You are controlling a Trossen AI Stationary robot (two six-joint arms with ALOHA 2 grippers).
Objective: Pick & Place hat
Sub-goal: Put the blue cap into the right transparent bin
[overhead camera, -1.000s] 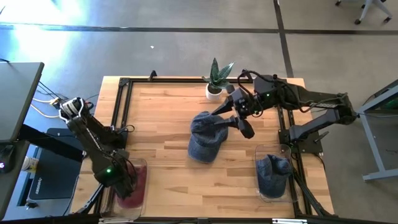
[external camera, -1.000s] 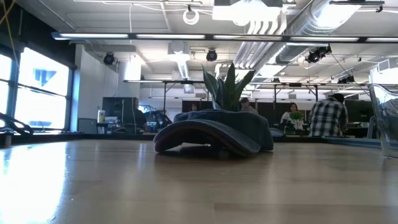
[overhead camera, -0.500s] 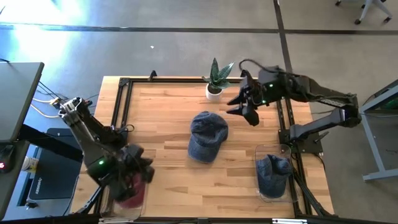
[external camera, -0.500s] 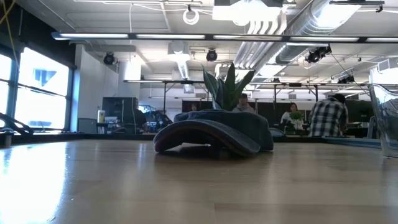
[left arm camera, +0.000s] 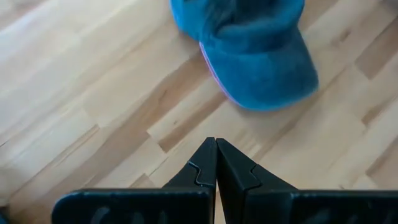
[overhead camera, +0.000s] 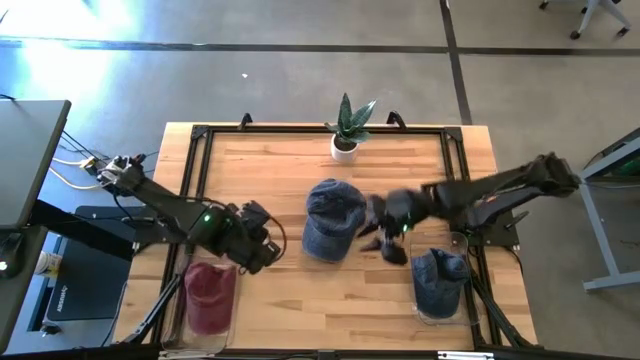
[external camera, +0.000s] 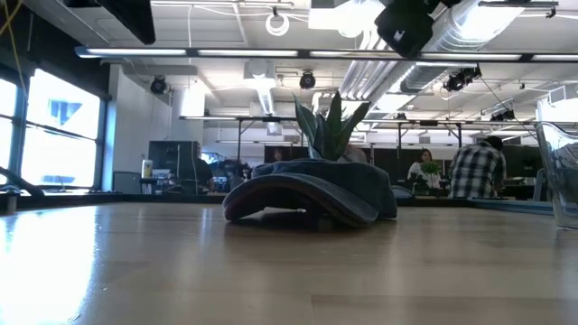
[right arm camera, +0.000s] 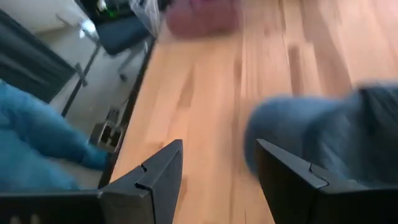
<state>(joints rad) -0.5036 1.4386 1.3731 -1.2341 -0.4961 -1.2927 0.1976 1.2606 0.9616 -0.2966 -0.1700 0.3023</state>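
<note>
The blue hat (overhead camera: 333,218) lies mid-table (overhead camera: 270,170), unheld. Well above it, off to its right, the right gripper (overhead camera: 385,232) has its fingers spread. On its left, the left gripper (overhead camera: 262,243) has its fingers pressed together.

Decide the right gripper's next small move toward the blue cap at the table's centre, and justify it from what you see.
Probably lower the right gripper a good way down to the blue cap before closing: its jaws are open and empty, still well above the cap and off to its right, and the cap lies flat on the table, untouched.
</note>
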